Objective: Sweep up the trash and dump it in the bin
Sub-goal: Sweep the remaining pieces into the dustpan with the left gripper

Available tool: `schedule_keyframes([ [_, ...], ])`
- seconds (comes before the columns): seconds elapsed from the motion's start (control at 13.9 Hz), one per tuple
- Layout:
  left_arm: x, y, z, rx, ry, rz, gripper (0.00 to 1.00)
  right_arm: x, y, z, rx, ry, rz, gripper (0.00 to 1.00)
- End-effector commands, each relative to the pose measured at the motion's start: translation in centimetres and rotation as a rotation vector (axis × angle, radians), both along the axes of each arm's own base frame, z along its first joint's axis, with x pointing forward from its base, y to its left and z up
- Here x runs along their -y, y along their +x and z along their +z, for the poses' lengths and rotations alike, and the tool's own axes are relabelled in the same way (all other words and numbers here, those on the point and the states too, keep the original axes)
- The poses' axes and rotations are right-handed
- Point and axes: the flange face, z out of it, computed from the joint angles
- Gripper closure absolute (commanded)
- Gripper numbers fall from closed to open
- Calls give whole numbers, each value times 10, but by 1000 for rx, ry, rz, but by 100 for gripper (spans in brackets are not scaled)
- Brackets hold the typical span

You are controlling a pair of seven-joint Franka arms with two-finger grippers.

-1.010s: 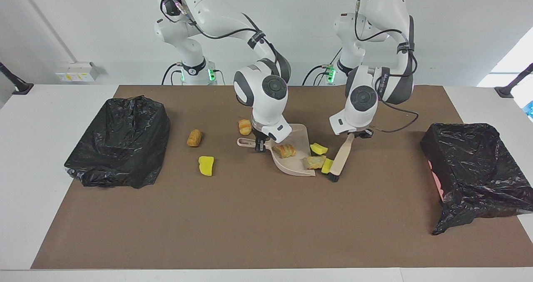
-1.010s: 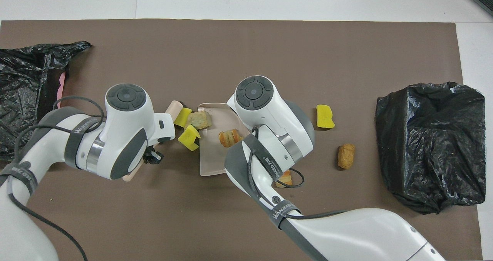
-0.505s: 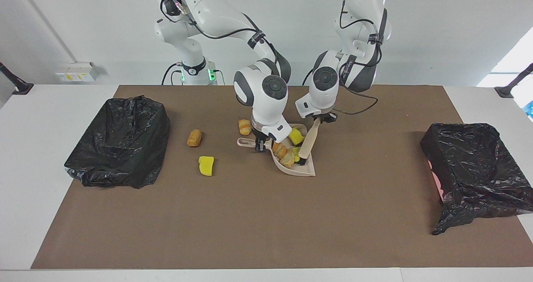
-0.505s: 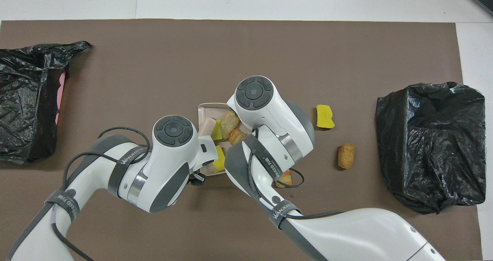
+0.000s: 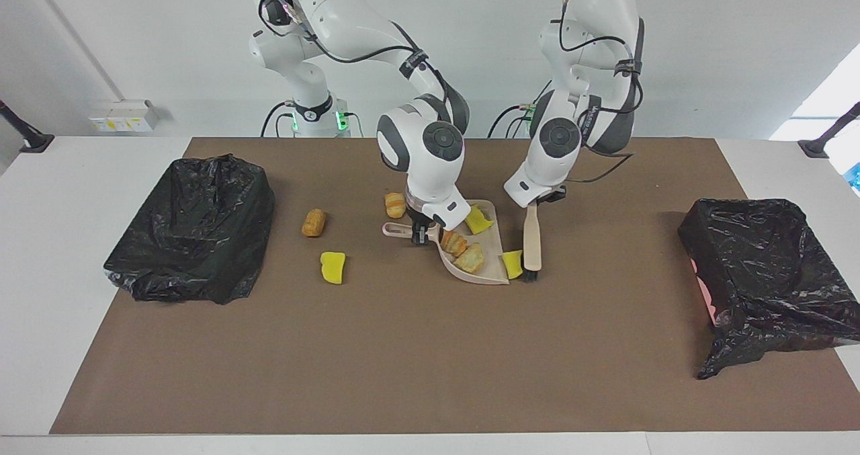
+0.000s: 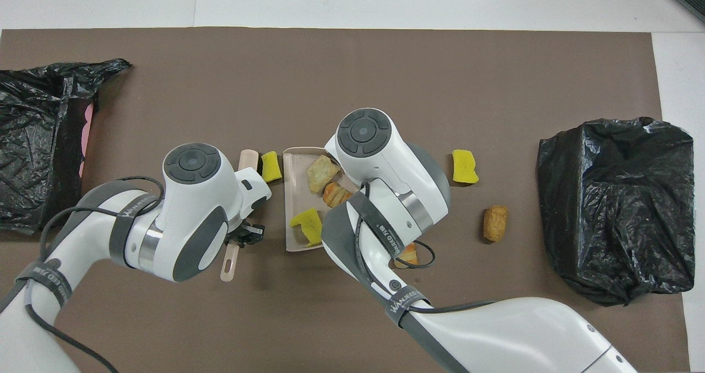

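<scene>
My right gripper (image 5: 418,230) is shut on the handle of the beige dustpan (image 5: 490,240), which rests on the mat. In the pan (image 6: 294,196) lie two brown lumps (image 5: 453,242) (image 5: 470,259) and a yellow chunk (image 5: 478,218). My left gripper (image 5: 537,201) is shut on the brush (image 5: 531,240), bristles down beside the pan's open edge. One yellow chunk (image 5: 513,263) lies between brush and pan. Outside lie a brown lump (image 5: 395,205) by the handle, another brown lump (image 5: 313,222) and a yellow chunk (image 5: 332,267).
A black-bagged bin (image 5: 191,230) stands at the right arm's end of the mat and another (image 5: 766,267) at the left arm's end. They also show in the overhead view (image 6: 617,207) (image 6: 33,141).
The left gripper swept the brush into the pan, pushing a brown lump and a yellow chunk in, then drew it back out. One yellow chunk lies outside the pan's edge. The right gripper stayed put.
</scene>
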Motion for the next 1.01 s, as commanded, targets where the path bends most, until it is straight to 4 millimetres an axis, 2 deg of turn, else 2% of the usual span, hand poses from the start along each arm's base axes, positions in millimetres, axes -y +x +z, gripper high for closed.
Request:
schedule_keyframes([
  [0.0,-18,4,-2,1,-16,33,100,4,-3,-3,7,12,14,100],
  [0.14,-16,7,10,15,-26,25,100,5,-3,-3,6,11,12,100],
  [0.29,3,6,25,6,-24,6,100,6,-2,-3,6,11,9,100],
  [0.36,26,-5,27,1,-43,-25,100,6,-2,-3,6,11,9,100],
  [0.58,76,-33,33,-15,-76,-100,100,7,-1,-3,6,11,7,100],
  [0.65,88,-36,41,-16,-102,-100,100,7,-1,-3,5,11,7,100],
  [0.94,90,-33,72,-3,-131,-108,100,7,-1,-3,5,11,7,100],
])
